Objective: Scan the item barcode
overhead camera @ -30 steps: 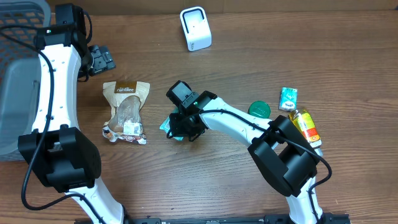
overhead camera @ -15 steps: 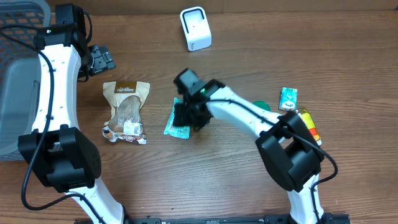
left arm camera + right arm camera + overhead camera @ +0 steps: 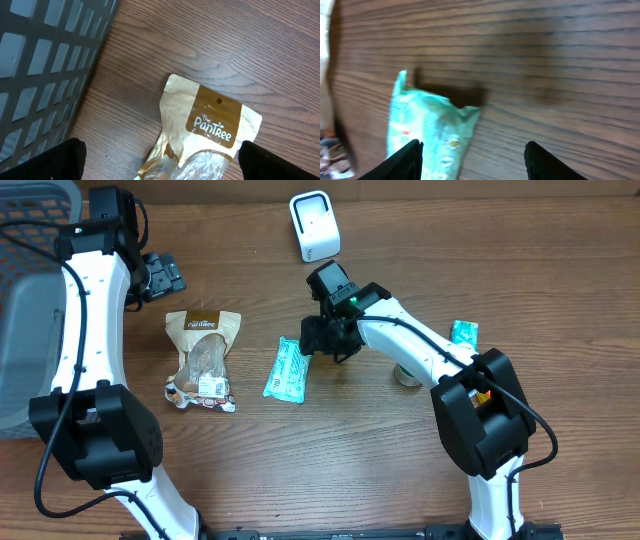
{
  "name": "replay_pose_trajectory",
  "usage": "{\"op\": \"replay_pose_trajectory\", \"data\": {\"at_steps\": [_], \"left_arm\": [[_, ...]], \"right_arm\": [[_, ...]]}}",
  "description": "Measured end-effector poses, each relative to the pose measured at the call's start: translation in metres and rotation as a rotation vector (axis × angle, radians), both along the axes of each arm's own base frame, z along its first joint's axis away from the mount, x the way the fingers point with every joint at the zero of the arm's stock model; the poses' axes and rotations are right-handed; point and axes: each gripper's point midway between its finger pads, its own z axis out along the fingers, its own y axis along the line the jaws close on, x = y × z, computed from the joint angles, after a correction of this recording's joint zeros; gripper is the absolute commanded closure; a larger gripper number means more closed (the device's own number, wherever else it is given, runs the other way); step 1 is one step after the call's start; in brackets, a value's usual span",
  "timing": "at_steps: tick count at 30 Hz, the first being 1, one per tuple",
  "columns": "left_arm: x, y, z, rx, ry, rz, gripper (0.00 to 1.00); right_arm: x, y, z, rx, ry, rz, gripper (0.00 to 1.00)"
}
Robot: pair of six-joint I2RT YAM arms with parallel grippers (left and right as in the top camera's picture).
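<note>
A teal snack packet (image 3: 288, 370) lies flat on the wooden table, left of centre. My right gripper (image 3: 318, 340) hovers just off its upper right end, open and holding nothing. In the right wrist view the packet (image 3: 432, 135) lies on the table below, by the left fingertip (image 3: 410, 161), and the jaws stand wide apart. The white barcode scanner (image 3: 315, 226) stands at the back. My left gripper (image 3: 160, 276) is open at the far left, above the top of a brown-and-gold pouch (image 3: 210, 127).
A grey slatted basket (image 3: 30, 320) fills the left edge, next to the left arm. The brown pouch (image 3: 204, 358) lies left of the teal packet. A small teal box (image 3: 462, 337) and a round tin (image 3: 408, 373) sit at the right, by the right arm.
My right gripper has opened and let go of the teal packet, which now lies flat. The gripper has drawn back and to the right, toward the scanner. The left arm has not moved.
</note>
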Motion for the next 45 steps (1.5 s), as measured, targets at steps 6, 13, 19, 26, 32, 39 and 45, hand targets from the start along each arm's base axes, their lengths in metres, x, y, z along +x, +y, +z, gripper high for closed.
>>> {"op": "replay_pose_trajectory", "data": {"at_steps": [6,13,19,26,32,39,45], "left_arm": [[0.0,0.0,0.0,0.0,0.001,0.0,0.01],[0.0,0.0,0.0,0.0,0.0,-0.001,0.0],[0.0,0.0,0.0,0.0,0.0,0.0,0.0],[0.0,0.0,0.0,0.0,0.0,0.0,0.0],[0.0,0.0,0.0,0.0,0.0,0.0,0.0],[0.0,0.0,0.0,0.0,0.001,-0.001,0.0],[0.0,0.0,0.0,0.0,0.0,0.0,0.0]], "right_arm": [[0.002,-0.023,-0.005,-0.12,-0.024,-0.032,0.37],[0.007,-0.029,-0.007,-0.154,-0.048,-0.044,0.35],[0.008,-0.029,-0.008,-0.157,-0.056,-0.046,0.34],[0.015,-0.025,-0.005,-0.137,-0.086,-0.046,0.27],[0.029,-0.016,0.0,-0.097,-0.144,-0.052,0.24],[0.041,-0.007,0.006,-0.058,-0.199,-0.058,0.19],[0.052,0.0,0.013,-0.025,-0.246,-0.063,0.14]]}}
